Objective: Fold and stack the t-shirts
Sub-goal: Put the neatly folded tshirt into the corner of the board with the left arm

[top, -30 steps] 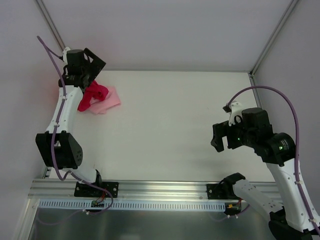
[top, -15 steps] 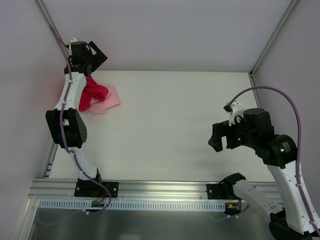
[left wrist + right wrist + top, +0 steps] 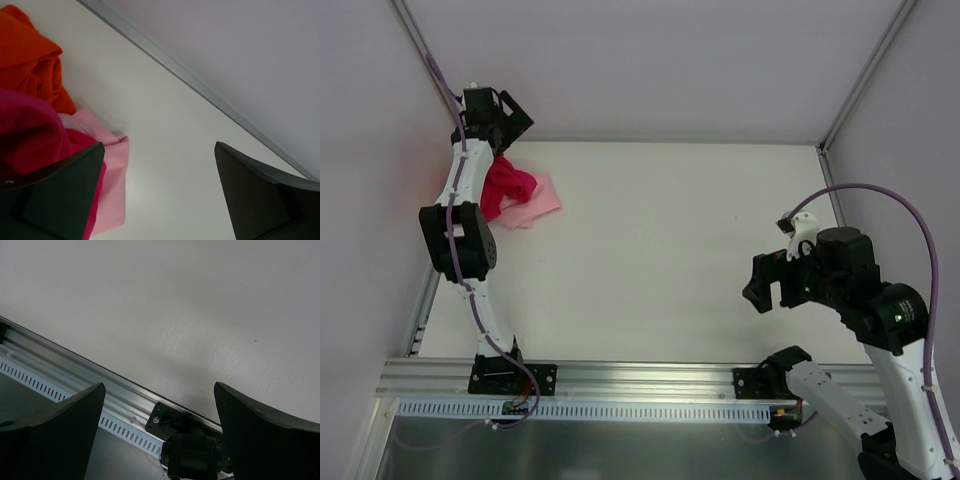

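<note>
Left gripper: my left gripper [image 3: 498, 115] has come down lower and drawn back toward the far left corner over the last second. Its jaws are spread wide with nothing between them.
Orange shirt: the orange shirt [image 3: 25, 50] is a bunched bundle at the far left, just beside the crimson one. My arm hides it from above, so only my wrist camera shows it.
Crimson shirt: the crimson shirt [image 3: 506, 188] lies released in a crumpled heap, draped partly over the pink one. It has barely shifted since I let go.
Pink shirt: the pink shirt [image 3: 542, 203] is a flat folded bundle under and right of the crimson heap, in the same spot as before.
Table: the table [image 3: 670, 240] is bare white from there to my other arm.
Right gripper: my right gripper [image 3: 770, 282] hangs wide and empty over the near right, well apart from the shirts. It has drifted only slightly.
Meaning: I judge the crimson shirt still needs spreading and folding. No tidy stack yet.
</note>
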Robot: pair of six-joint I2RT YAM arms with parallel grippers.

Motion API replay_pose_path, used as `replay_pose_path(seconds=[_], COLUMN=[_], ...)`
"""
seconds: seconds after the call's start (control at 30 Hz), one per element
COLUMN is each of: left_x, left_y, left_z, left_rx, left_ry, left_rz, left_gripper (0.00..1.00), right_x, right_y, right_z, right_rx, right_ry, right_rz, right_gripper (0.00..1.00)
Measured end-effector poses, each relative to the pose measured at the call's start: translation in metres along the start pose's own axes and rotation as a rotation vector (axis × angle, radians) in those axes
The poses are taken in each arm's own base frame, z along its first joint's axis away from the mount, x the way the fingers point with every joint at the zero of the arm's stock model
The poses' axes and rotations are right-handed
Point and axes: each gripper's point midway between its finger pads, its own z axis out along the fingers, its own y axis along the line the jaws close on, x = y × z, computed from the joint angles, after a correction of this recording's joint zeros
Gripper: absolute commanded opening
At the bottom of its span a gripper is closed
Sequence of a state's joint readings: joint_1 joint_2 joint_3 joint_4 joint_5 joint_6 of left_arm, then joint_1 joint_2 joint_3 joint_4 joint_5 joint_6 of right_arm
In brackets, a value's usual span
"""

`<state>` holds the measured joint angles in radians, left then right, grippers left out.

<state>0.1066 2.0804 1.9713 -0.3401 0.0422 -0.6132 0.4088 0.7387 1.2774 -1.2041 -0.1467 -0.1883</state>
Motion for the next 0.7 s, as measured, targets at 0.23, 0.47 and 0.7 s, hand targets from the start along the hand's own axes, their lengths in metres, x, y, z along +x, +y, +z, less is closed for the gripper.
replay_pose_path(seconds=[0.23,0.47,0.7], left_x=[0.062,0.086,0.131], left_y=[0.062,0.083,0.099], left_z=[-0.042,-0.052,-0.055], left_rx=[-0.190,-0.262,-0.266], left_ry=[0.099,0.157,0.273], left_rz=[-0.051,-0.108,-0.181], left_gripper=[0.86,0.84,0.82], right_x=[-0.012,-0.024,-0.023], right_y=[-0.004,-0.007,-0.010], right_z=[-0.006,-0.008,-0.012], right_rx=[0.023,0.037,0.057], right_ry=[-0.009,-0.014,-0.016], right_rz=[-0.041,-0.082,-0.093], right_gripper=[0.96,0.96,0.96])
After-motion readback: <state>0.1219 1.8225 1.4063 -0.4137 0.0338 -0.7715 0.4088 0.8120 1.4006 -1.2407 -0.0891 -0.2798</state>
